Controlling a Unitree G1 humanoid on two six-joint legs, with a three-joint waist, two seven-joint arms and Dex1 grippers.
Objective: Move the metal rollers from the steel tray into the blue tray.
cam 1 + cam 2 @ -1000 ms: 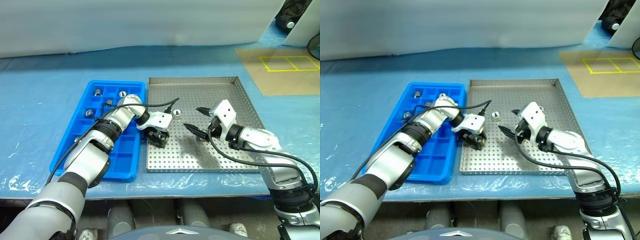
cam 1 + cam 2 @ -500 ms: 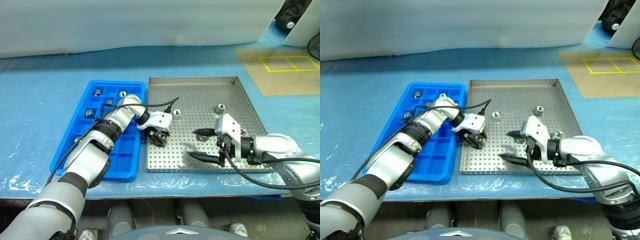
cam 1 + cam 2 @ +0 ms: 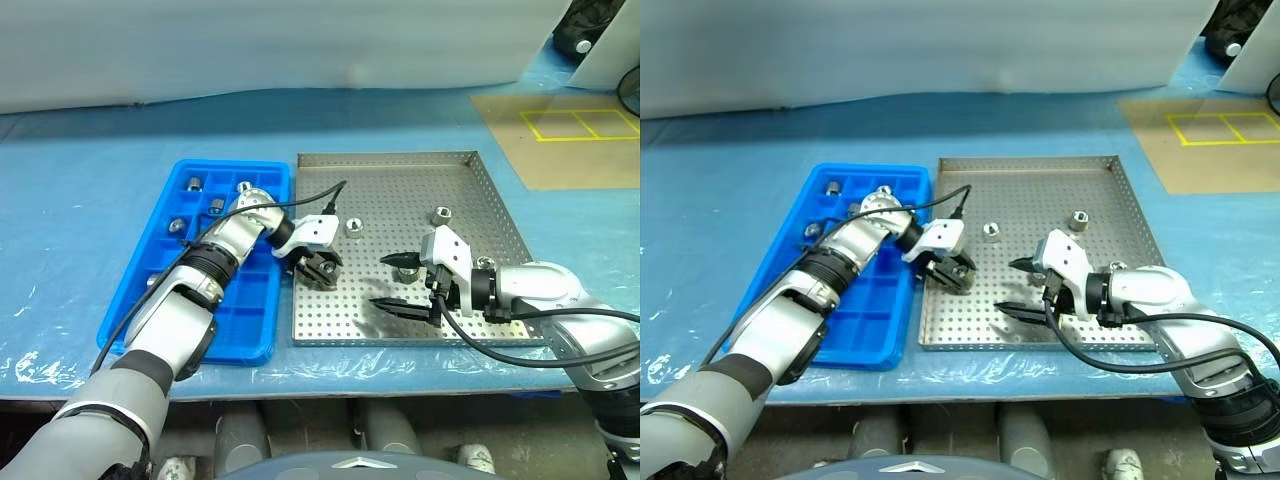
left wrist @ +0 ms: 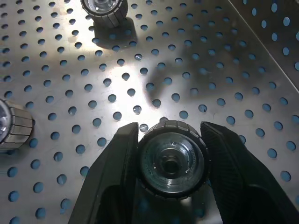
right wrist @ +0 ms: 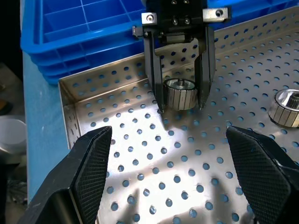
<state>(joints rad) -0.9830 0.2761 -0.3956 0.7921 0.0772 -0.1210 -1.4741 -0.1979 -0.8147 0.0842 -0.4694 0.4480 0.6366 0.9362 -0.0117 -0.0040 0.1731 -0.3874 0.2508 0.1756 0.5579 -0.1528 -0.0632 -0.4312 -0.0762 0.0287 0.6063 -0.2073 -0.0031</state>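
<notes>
Clearly you have two arms over the steel tray (image 3: 470,200) on the desk. Nearest you, the right gripper (image 3: 396,282) hangs with its jaws spread wide and empty above the tray's perforated floor. Just beyond, toward the tray's left rim, the left gripper (image 3: 322,268) has its jaws shut on one roller (image 4: 172,158), pinched across its ribbed side. That looks like the right hold: these rollers seem hard, dense and slick, so squeeze the ribbed wall squarely, not the smooth faces, or one may squirt out. Farther back, two loose rollers (image 3: 354,226) and (image 3: 440,215) stand on the tray. At the left, the blue tray (image 3: 135,300) holds several rollers (image 3: 194,183) in its far compartments.
</notes>
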